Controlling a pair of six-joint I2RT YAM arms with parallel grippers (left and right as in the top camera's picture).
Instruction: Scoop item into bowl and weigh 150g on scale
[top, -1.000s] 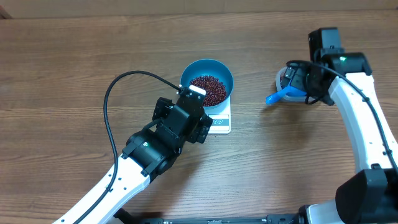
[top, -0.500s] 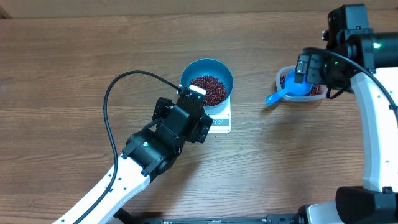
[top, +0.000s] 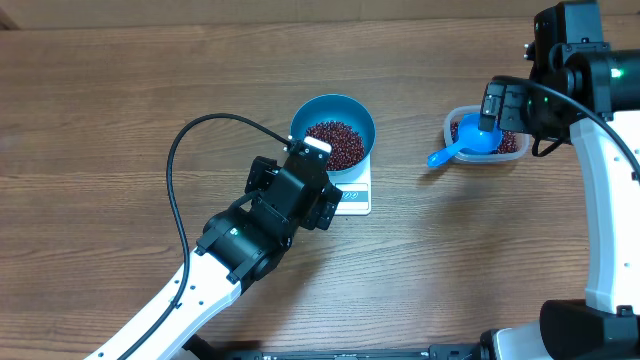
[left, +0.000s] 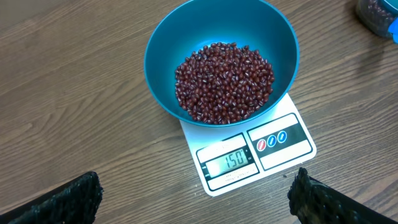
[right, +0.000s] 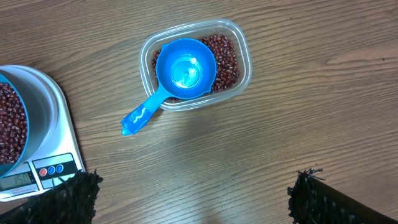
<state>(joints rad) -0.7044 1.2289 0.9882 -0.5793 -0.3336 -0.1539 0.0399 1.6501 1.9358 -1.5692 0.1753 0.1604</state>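
Right end effector (right: 193, 202) has drawn back from tub (right: 186, 28), jaws wide; bowl (top: 310, 110) half-hides scale (top: 355, 200).

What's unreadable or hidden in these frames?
Overhead: scale display too small to read; left arm covers its corner.
Right wrist: bowl cut off by left edge; scoop hides beans beneath it in tub.
Left wrist: tub cut off at top-right corner.

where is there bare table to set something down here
Bare wood lies between the scale and the tub, short of the scoop handle; also the wide stretch left of the bowl, past the cable. Crowded at the scale's front-left corner, under the left arm.
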